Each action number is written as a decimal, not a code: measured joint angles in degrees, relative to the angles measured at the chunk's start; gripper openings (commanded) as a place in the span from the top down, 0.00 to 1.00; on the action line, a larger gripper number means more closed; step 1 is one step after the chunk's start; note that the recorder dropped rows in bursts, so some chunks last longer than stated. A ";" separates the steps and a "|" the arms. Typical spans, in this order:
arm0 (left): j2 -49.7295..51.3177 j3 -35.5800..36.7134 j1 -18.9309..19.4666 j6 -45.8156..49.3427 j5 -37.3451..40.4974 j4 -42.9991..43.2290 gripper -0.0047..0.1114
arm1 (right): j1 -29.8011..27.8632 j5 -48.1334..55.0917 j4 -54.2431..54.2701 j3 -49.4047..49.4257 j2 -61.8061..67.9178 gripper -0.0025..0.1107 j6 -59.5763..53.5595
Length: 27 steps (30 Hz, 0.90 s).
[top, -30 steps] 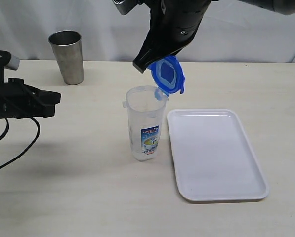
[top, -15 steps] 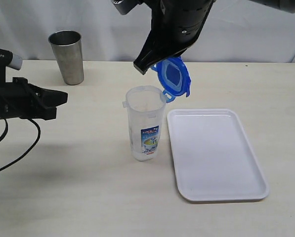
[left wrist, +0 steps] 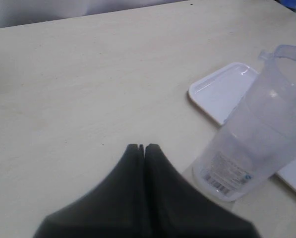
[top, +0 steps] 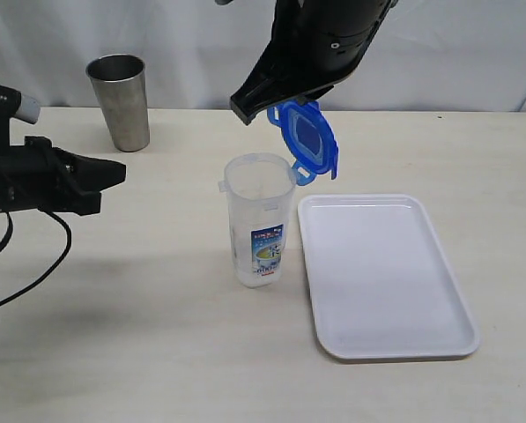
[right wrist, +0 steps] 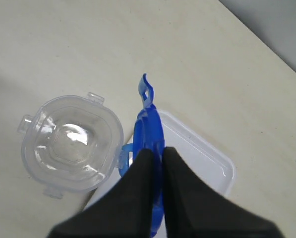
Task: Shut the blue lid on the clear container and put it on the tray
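We saw our left tool point(top: 111, 173), fingers pressed together, at nine o'clock from the clear container point(top: 260, 220), which stood upright on the bench point(top: 157, 335). Our right tool point(right wrist: 157, 151) clamped the tilted blue lid point(top: 307, 139) above the container's rim at one o'clock. The tray point(top: 395, 345) lay just beside the container at three o'clock.

Blue lid point(top: 305, 137) tilted above open clear container point(top: 259, 220); white tray point(top: 386, 273) beside.
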 measured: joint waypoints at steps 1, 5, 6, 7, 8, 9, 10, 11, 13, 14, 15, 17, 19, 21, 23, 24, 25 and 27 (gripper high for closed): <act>0.00 0.00 0.00 0.00 -0.90 0.72 0.96 | 0.00 0.00 0.00 0.00 0.00 0.94 0.00; 0.00 0.00 0.00 0.14 -8.24 5.07 0.96 | 0.00 0.00 0.00 0.00 -0.10 0.94 0.00; 0.00 0.00 0.00 0.57 -9.83 5.80 0.96 | 0.00 0.00 0.00 0.00 -0.10 0.94 0.00; 0.00 0.00 0.00 1.22 -12.20 6.92 0.96 | 0.00 0.00 0.00 0.00 -0.10 0.94 0.00; -0.04 0.00 0.00 2.13 -13.75 7.76 0.96 | 0.00 0.00 0.00 0.00 -0.10 0.94 0.00; -0.04 0.00 -0.10 2.73 -15.12 8.45 0.96 | 0.00 0.00 0.00 0.00 -0.10 0.94 0.00; -0.04 0.00 -0.39 3.73 -16.68 9.24 0.96 | 0.00 0.00 0.00 0.00 -0.10 0.94 0.00; -0.04 0.00 -0.83 4.53 -17.31 9.63 0.96 | 0.00 0.00 0.00 0.00 -0.10 0.94 0.00; -0.04 0.00 -2.25 6.60 -18.09 10.24 0.96 | 0.00 0.00 0.00 0.00 -0.10 0.94 0.00; -0.04 0.00 -2.93 7.47 -18.07 10.36 0.96 | 0.00 0.00 0.00 0.00 -0.10 0.94 0.00; -0.04 0.00 -3.61 8.53 -18.11 10.49 0.96 | 0.00 0.00 0.00 0.00 -0.10 0.94 0.00; 0.25 0.00 -5.21 10.83 -18.11 10.34 0.96 | 0.00 0.00 0.00 0.00 -0.10 0.94 0.00; 1.31 0.00 -6.00 13.07 -17.99 9.06 0.96 | 0.00 0.00 0.00 0.00 -0.10 0.94 0.00; 2.67 0.00 -6.04 15.18 -18.10 7.84 0.96 | 0.00 0.00 0.00 0.00 -0.10 0.94 0.21; 4.17 0.00 -6.04 16.90 -18.93 6.05 0.96 | 0.00 0.00 0.00 0.00 -0.10 0.94 0.34; 5.04 0.00 -6.04 17.79 -19.66 5.24 0.96 | 0.00 0.00 0.15 0.00 -0.10 0.94 0.34; 5.83 0.00 -6.04 18.51 -20.34 4.60 0.96 | 0.00 -0.12 0.50 0.00 -0.10 0.94 0.46; 6.96 0.00 -6.04 19.46 -21.61 3.94 0.96 | 0.00 -0.48 1.07 0.00 -0.10 0.94 0.60</act>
